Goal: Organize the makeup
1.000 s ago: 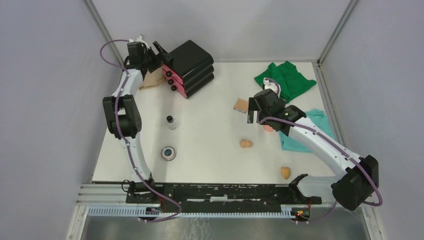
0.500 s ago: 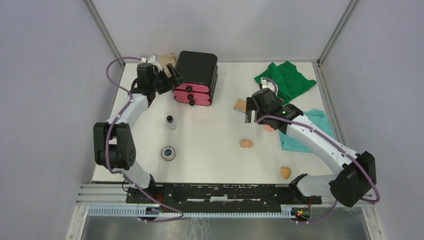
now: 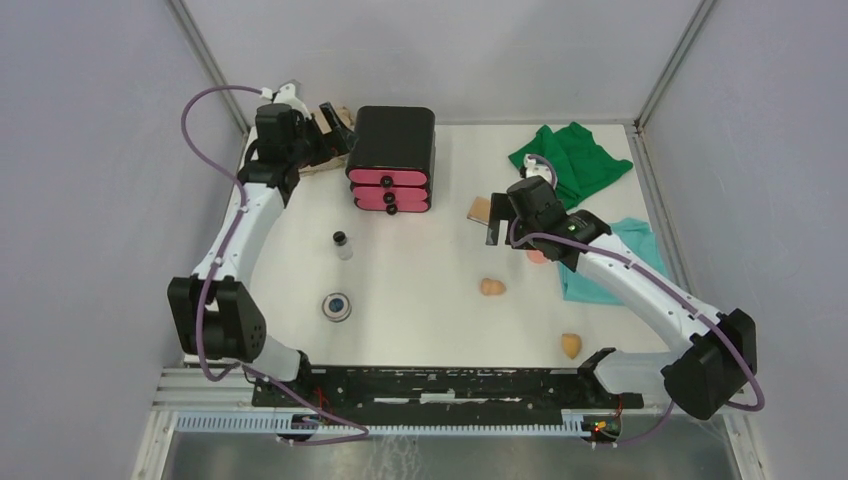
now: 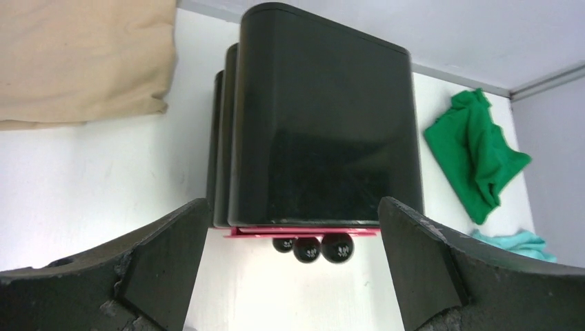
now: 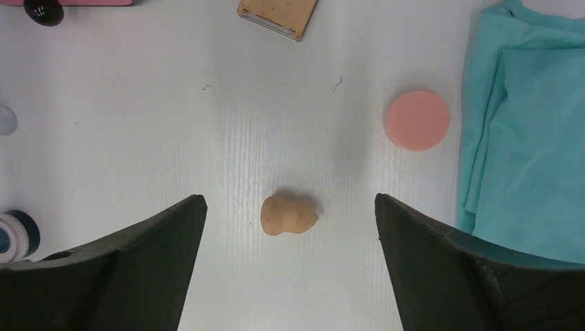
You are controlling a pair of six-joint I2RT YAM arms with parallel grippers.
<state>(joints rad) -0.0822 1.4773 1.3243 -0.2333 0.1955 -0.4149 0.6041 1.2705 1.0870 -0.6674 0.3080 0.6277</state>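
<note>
The makeup lies scattered on the white table. One tan sponge (image 3: pixel 491 287) (image 5: pixel 288 214) lies below and between the jaws of my open right gripper (image 3: pixel 497 228) (image 5: pixel 290 276), untouched. A second tan sponge (image 3: pixel 571 345) sits near the front. The tan square pad (image 3: pixel 481 209) (image 5: pixel 277 15) and the pink round piece (image 5: pixel 417 119) lie beside the right gripper. The tiny jar (image 3: pixel 342 243) and the silvery compact (image 3: pixel 337 305) are at left-centre. My left gripper (image 3: pixel 338 128) (image 4: pixel 293 276) hovers open and empty to the left of the black box (image 3: pixel 392 150) (image 4: pixel 324 124).
The black box has pink drawers with black knobs (image 4: pixel 321 248) facing the near side. A beige cloth (image 4: pixel 83 62) lies at the back left, a green cloth (image 3: pixel 570 160) at the back right, and a teal cloth (image 3: pixel 625 260) (image 5: pixel 524 131) under the right arm. Grey walls enclose the table.
The black box has turned from an angled stance to square, its drawers facing the near edge. The left gripper swung round and rose at its left side. The right gripper barely moved.
</note>
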